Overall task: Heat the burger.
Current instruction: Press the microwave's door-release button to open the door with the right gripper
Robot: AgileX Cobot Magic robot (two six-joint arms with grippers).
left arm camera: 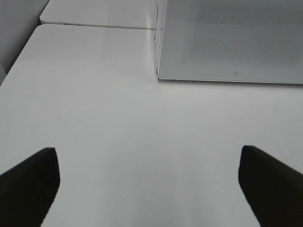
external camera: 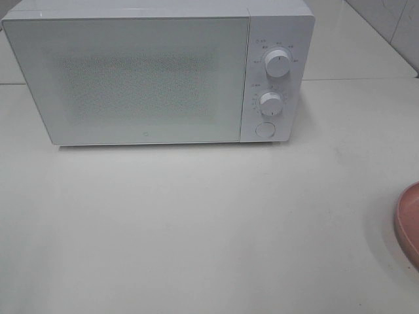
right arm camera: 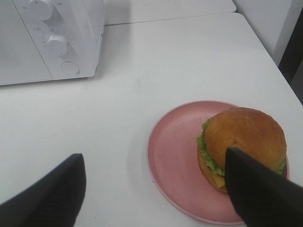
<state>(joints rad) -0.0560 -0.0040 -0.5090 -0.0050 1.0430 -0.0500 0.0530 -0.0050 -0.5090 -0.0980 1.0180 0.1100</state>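
Observation:
The burger [right arm camera: 244,137], with a golden-brown bun, green lettuce and yellow cheese, sits on a round pink plate [right arm camera: 175,156] in the right wrist view. My right gripper [right arm camera: 154,182] is open above the table, one finger [right arm camera: 258,189] partly in front of the burger. The burger is out of the exterior high view; only the plate's rim [external camera: 409,222] shows at the right edge. The white microwave [external camera: 157,72] stands at the back with its door shut. My left gripper [left arm camera: 149,182] is open over bare table near the microwave's front left corner [left arm camera: 158,75].
The microwave has two knobs [external camera: 277,64] and a round door button [external camera: 264,129] on its right panel. The white table [external camera: 196,229] stretches in front of it. A table edge and dark gap [right arm camera: 291,56] lie right of the plate.

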